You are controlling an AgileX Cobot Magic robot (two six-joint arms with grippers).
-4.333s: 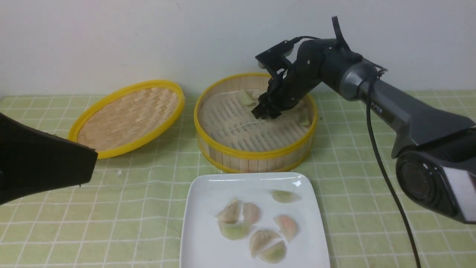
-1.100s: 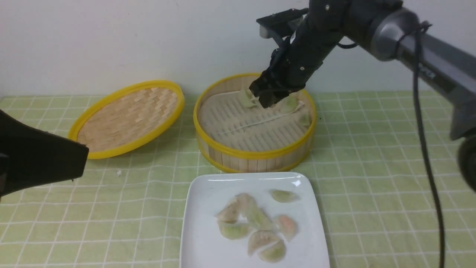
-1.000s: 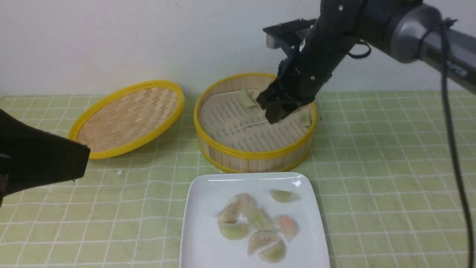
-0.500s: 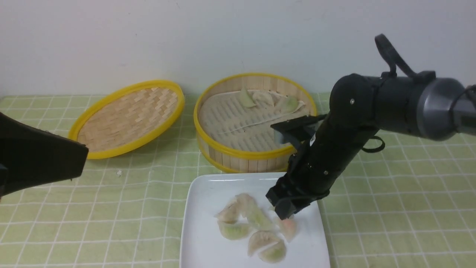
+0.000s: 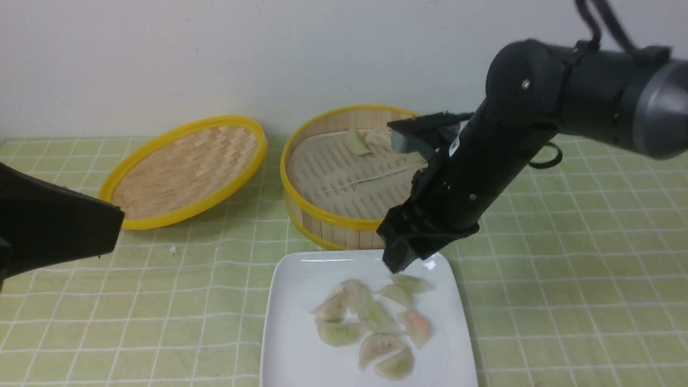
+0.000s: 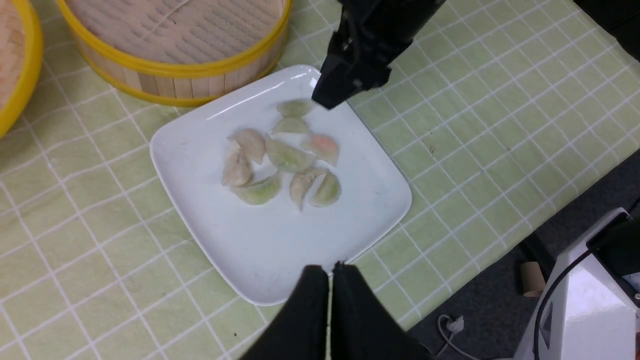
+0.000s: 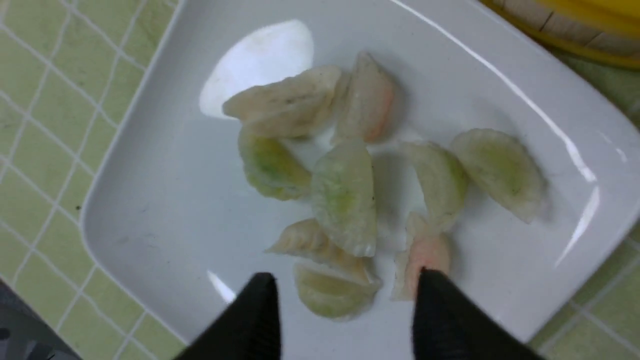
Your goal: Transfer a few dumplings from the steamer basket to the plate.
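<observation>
- Versus half a second ago: the right gripper [image 5: 396, 262] has lifted off the plate [image 5: 290, 344] and now hangs over its far edge. Its jaws are parted with nothing between them. One more pale green dumpling [image 5: 396, 294] lies on the plate just under it.
- The left gripper [image 6: 330, 267] is pinched closed and empty, off at the table's [image 5: 537, 269] left side.
- Count: nine dumplings [image 5: 376, 317] on the plate, bunched mid-plate, several touching. Two show in the steamer basket [image 5: 344, 226] by its far wall; the arm hides the rest. One basket, one plate, one woven lid [image 5: 185, 169].
- Look: crescent, pleated, translucent, with a whitish, green or pink tint.
- The plate sits near the table's front edge, just before the basket.
</observation>
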